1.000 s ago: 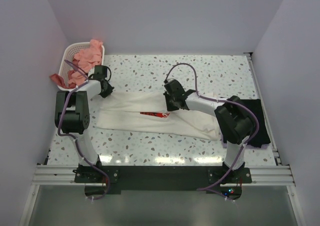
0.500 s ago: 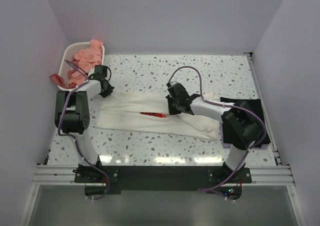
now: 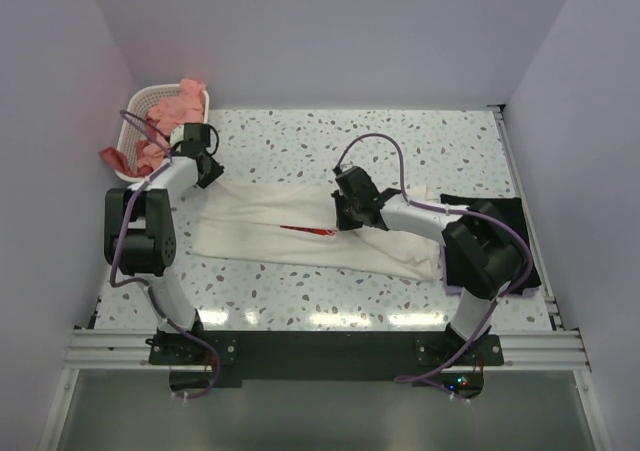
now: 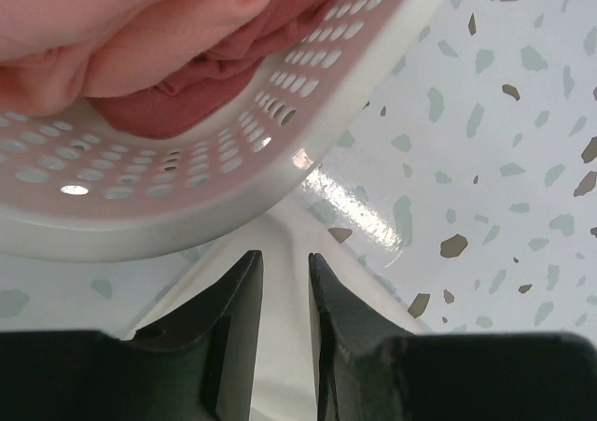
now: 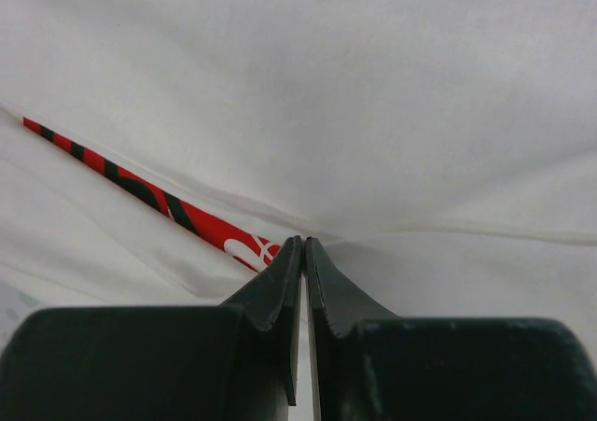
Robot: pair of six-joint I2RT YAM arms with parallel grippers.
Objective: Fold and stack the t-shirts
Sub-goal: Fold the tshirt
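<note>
**A:** Where do we have the cream-white t-shirt point(image 3: 250, 216)?

**B:** It lies across the middle of the table point(image 3: 300, 141), running left to right. It is partly folded over itself, so only a sliver of its red logo point(image 3: 310, 229) peeks from under a flap.

**A:** And our grippers?

**B:** Our left gripper point(image 4: 283, 272) is over the shirt's far-left corner, just beside the basket point(image 3: 135, 106). Its jaws are a little apart, with nothing between them. Our right gripper point(image 5: 304, 253) is down on the shirt's middle, with its jaws pressed together at a crease by the logo. We cannot tell whether a layer of cloth is nipped there.

**A:** How will the shirt handle?

**B:** We judge it light, thin and limp. It should sag and wrinkle wherever we do not carry it, and drag on the table instead of sliding whole. We would pinch it at a corner, a hem or a folded edge, one gripper towards each end. In the flat middle the fingers may catch only one layer.

**A:** What is in the basket?

**B:** Salmon-pink tees point(image 3: 175, 111) are heaped above the rim, all crumpled, and one hangs out over the left side. A black t-shirt point(image 3: 505, 221) lies flat at the table's right edge, partly under our right arm.
</note>
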